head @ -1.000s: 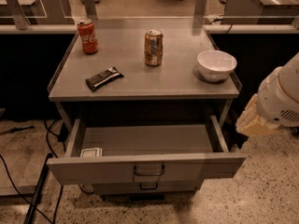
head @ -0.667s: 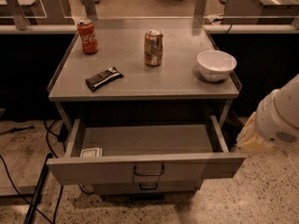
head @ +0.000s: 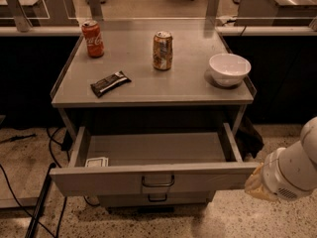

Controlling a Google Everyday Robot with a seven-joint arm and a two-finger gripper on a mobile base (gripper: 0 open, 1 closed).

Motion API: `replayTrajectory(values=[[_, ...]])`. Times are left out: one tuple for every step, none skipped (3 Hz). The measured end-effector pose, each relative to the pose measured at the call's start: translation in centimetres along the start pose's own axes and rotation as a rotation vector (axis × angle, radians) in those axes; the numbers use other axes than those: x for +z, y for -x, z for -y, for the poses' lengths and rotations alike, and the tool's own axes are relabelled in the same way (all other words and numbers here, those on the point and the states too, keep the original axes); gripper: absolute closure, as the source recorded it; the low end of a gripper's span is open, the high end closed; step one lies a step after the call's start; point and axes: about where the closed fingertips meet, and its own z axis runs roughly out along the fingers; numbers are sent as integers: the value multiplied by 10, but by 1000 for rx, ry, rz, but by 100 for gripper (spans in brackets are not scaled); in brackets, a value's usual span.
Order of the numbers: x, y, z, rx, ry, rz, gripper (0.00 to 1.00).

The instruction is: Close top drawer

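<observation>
The top drawer (head: 124, 180) is a wide shallow grey metal drawer, pulled far out from under the grey cabinet top (head: 148, 88). Its flat front carries a dark wire pull handle (head: 158, 182) at centre. A small white packet (head: 96, 161) lies in its front left corner. My gripper (head: 257, 185) shows as a pale tan end on the white arm (head: 297, 170) at the lower right. It sits just off the right end of the drawer front, at about the same height.
On the cabinet top stand a red soda can (head: 92, 38), a tan can (head: 162, 50), a white bowl (head: 229, 69) and a dark snack bar (head: 110, 83). A lower drawer handle (head: 157, 198) shows under the open drawer. Cables (head: 20, 182) lie on the speckled floor at left.
My arm has dropped lower and moved toward the right end of the drawer front. The drawer and the things on top have not moved.
</observation>
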Motion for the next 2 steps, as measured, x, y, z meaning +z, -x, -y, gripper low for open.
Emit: replayTrajectory(values=[[8, -1, 0, -5, 5, 5, 100], [27, -1, -3, -36, -4, 46, 100]])
